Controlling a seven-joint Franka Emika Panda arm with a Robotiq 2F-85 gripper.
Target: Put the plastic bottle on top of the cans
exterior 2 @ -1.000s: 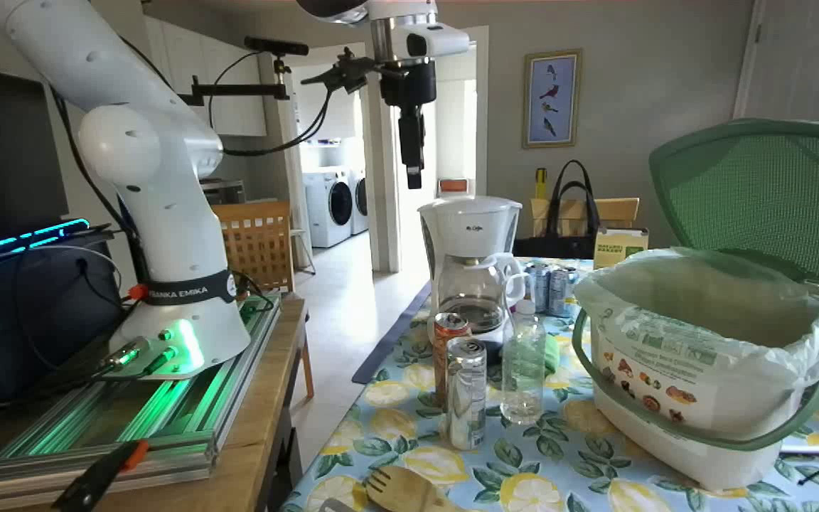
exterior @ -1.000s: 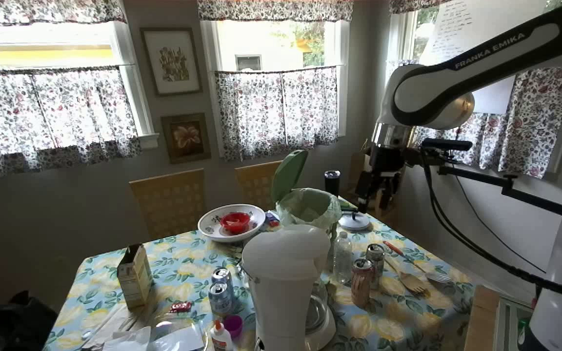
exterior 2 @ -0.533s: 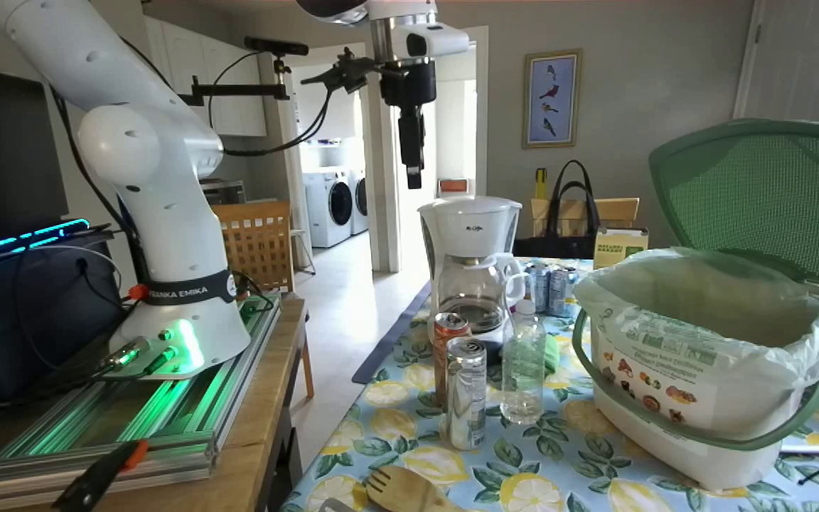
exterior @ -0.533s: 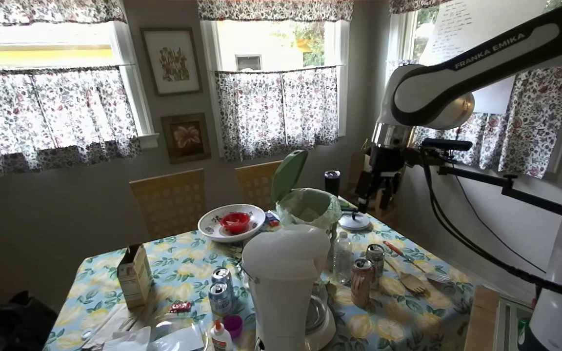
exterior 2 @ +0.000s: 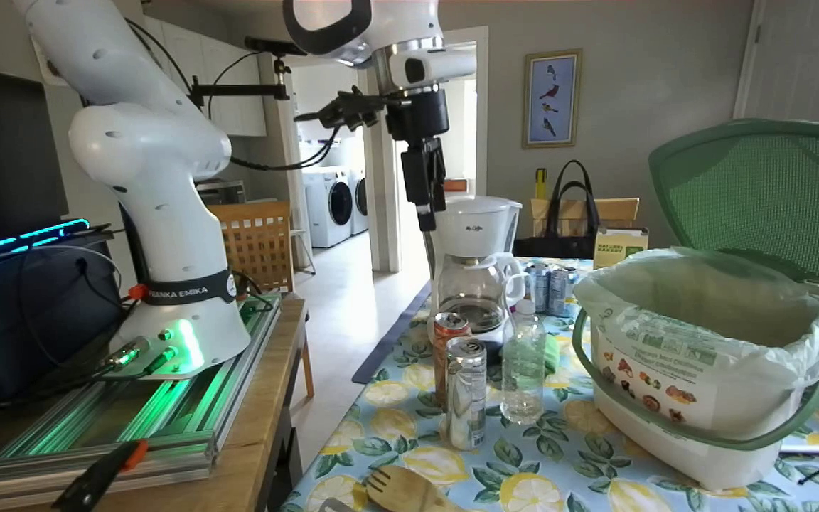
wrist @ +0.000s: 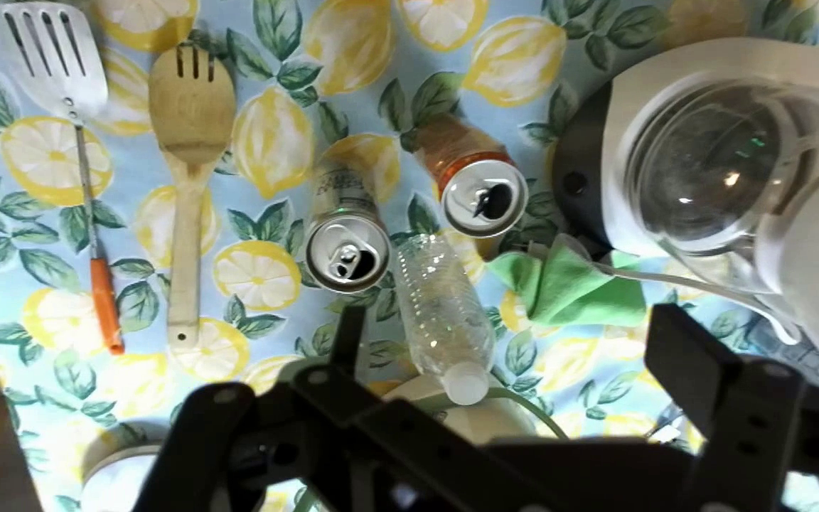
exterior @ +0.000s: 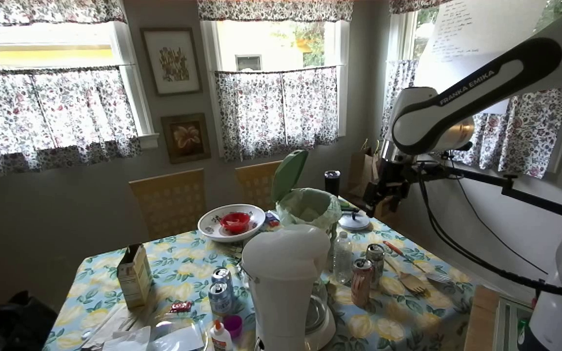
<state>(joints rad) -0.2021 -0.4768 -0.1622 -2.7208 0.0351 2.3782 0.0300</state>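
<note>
The plastic bottle, clear with a white cap, stands upright on the table in both exterior views point(exterior: 343, 258) point(exterior 2: 523, 370) and in the wrist view point(wrist: 445, 313). A silver can point(exterior 2: 466, 398) and an orange can point(exterior 2: 445, 355) stand upright close beside it. Both opened tops show in the wrist view, the silver can point(wrist: 348, 249) nearer the bottle and the orange can point(wrist: 477, 188) behind. My gripper point(exterior 2: 429, 217) is open and empty, well above the cans and bottle. In the wrist view its fingers point(wrist: 507, 320) are wide apart, with the bottle's cap between them, far below.
A white coffee maker point(exterior 2: 477, 227) stands close to the cans. A lined bin point(exterior 2: 672, 384) with a raised green lid stands beside the bottle. Blue cans point(exterior: 220, 292) stand past the coffee maker. A wooden fork point(wrist: 189, 142), a spatula point(wrist: 82, 171) and a green cloth point(wrist: 573, 284) lie nearby.
Over the last half second my gripper has come down and tilted slightly, and the arm has bent. Before that it was still. The bottle and cans have not moved.
</note>
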